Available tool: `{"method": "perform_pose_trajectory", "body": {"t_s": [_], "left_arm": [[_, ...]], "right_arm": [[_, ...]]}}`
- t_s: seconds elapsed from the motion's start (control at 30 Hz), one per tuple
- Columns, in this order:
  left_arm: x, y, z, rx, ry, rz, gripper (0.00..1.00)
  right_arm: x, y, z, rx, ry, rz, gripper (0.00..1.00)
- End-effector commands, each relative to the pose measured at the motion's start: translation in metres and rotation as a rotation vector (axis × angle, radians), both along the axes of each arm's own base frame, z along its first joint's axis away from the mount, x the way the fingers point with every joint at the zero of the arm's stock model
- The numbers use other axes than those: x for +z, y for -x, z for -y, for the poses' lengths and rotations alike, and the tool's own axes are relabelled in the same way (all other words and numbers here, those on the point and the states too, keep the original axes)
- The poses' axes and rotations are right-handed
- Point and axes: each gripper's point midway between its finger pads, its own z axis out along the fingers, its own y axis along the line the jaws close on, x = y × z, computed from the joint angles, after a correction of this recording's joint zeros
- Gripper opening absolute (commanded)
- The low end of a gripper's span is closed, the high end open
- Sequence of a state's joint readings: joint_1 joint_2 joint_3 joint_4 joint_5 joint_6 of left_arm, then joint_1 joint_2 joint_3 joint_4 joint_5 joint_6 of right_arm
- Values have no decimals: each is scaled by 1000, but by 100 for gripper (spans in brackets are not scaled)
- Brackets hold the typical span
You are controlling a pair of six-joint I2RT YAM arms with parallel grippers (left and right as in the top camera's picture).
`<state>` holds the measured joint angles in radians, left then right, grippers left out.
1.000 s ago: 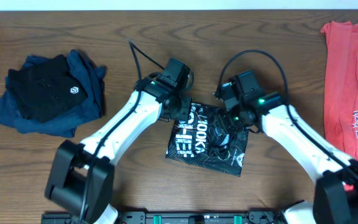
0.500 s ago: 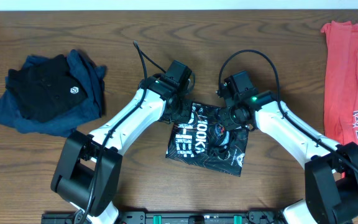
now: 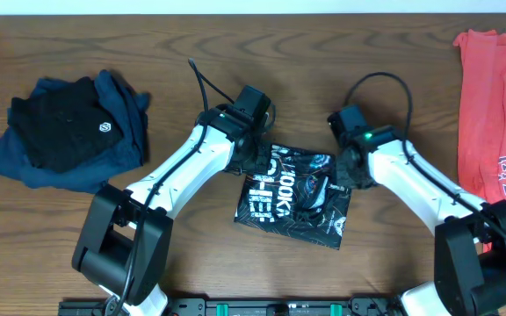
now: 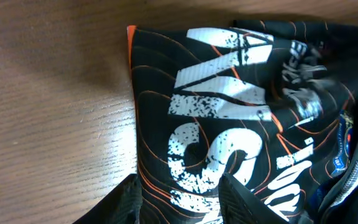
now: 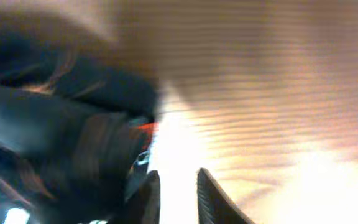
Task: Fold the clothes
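The clothes in hand are a black jersey point(image 3: 281, 198) with orange contour lines and white lettering, lying folded into a small rectangle at the table's middle. My left gripper point(image 3: 255, 160) stands over its upper left corner. In the left wrist view the jersey point(image 4: 229, 106) lies flat and runs between the parted fingers of my left gripper point(image 4: 179, 186), one finger at its edge. My right gripper point(image 3: 351, 175) is at the jersey's right edge. The blurred right wrist view shows that gripper point(image 5: 173, 177) with a narrow gap, bare table between its fingers and the jersey point(image 5: 73, 137) just left of them.
A heap of dark blue and black clothes point(image 3: 68, 132) lies at the far left. A red shirt point(image 3: 490, 123) with white print lies along the right edge. Brown wooden table point(image 3: 148, 53) surrounds the jersey.
My right gripper has swung right, from over the jersey's top middle to its right edge, and its jaws have narrowed. The left arm shifted slightly at first, then stayed still.
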<state>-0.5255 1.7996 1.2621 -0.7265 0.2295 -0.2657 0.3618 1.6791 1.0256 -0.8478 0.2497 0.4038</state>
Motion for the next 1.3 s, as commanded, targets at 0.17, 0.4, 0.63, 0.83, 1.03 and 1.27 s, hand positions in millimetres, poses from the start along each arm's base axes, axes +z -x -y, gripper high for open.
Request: {"method": "perform_pose_trajectory", "body": {"t_s": [0.17,0.4,0.63,0.83,1.03,1.27], "left_arm": [[-4,3,-2,10,-10,-18,43],[-4,3,-2,9,-12,-21,43],[-4,3,-3,10,-12,-21,43],[-4,3,-2,9,-12,-21,43],[-4,3,-3,10,-12,-21,43],[-4,3,-2,9,-12,-21,43]], "right_arm": [[-1,0,4,-101,-32,5,13],[21,15,-44,94,-314,-47,16],[39,46,-86,311,-479,-116,23],[25,64,-105,431,-398,-124,33],[9,71,-111,448,-329,-96,43],[-8,76,-115,448,-345,-70,42]]}}
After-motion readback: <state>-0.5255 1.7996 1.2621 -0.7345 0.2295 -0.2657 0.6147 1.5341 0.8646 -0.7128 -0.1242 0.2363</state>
